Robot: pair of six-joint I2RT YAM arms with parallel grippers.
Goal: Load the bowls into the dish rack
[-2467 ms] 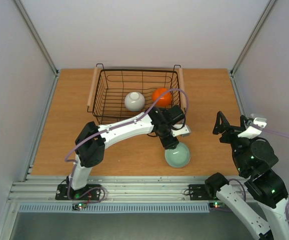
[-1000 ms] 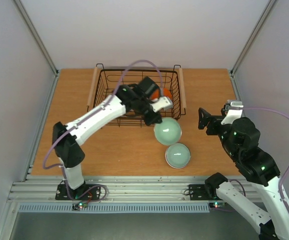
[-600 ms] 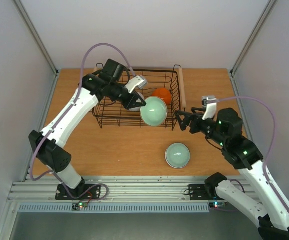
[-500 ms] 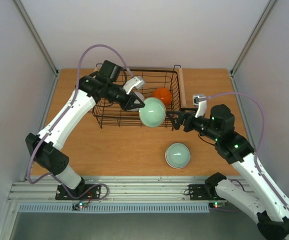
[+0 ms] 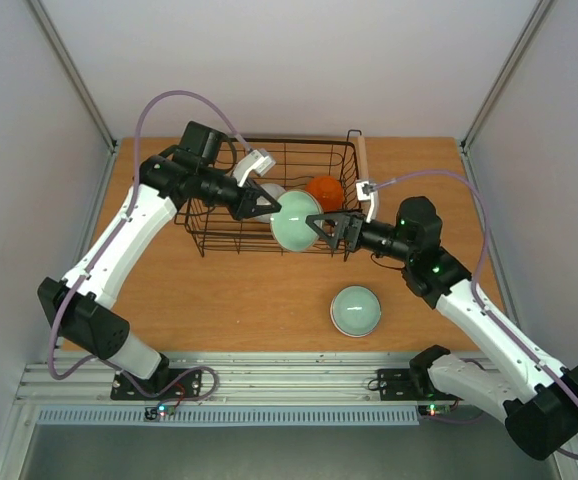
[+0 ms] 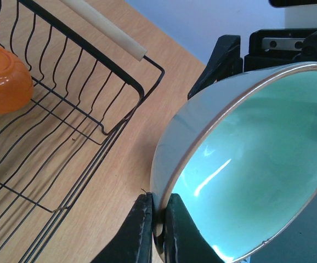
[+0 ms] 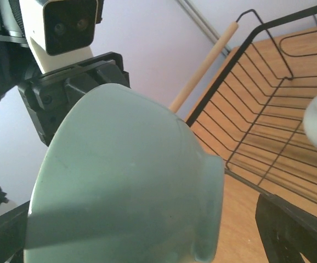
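Left wrist shows the left tool (image 6: 157,219) pinching the rim of 1 green bowl (image 6: 246,164) at the rack's (image 6: 92,49) near edge; glazed, probably slippery and chippable, so the wide-spread right tool (image 5: 329,232) should clasp its free rim.

Wooden tabletop (image 5: 269,290); pale enclosure walls (image 5: 299,60); metal rail (image 5: 289,375) along near edge.

Warm wood-grain tabletop (image 5: 269,290) lies beneath the left claw (image 5: 269,208) and right claw (image 5: 324,232). A plain pale back wall (image 5: 289,70) stands beyond them. Matching side walls (image 5: 19,200) close in left of the left claw and right of the right claw. Metal corner struts (image 5: 77,75) slant up at the far corners. Slotted aluminium rails (image 5: 289,375) run along the table edge on the near side of both claws. Light even, shadows soft.
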